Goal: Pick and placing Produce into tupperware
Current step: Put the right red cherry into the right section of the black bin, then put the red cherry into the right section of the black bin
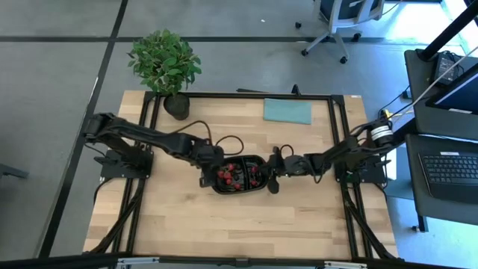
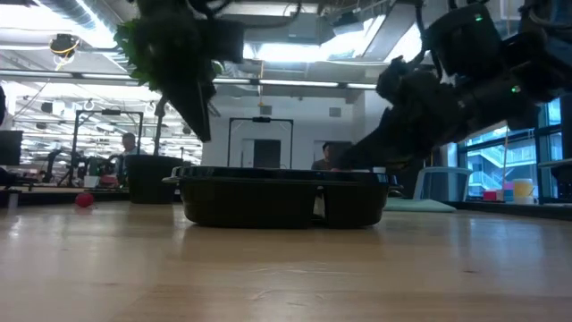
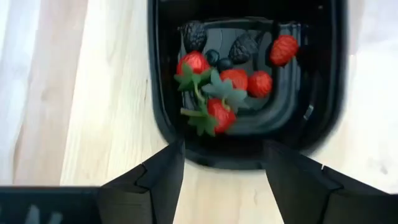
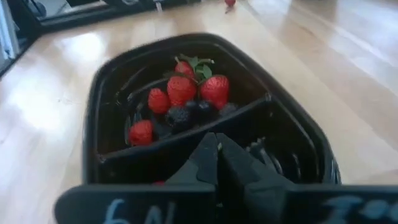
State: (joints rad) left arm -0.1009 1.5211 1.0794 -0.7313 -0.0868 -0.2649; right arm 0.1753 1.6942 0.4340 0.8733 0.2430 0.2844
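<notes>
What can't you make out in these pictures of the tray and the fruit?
- Low view: the tray's wall hides all fruit inside.
- High view: the fruit is too small to count or sort.
- Right wrist view: the shut right tool and its arm cover part of the near compartment.
- Left wrist view: the picture's edge cuts off the tray's far end.

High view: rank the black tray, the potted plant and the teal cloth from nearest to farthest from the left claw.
1. Black tray, right beside the left claw.
2. Potted plant, at the far left corner.
3. Teal cloth, at the far edge, right of centre.
</notes>
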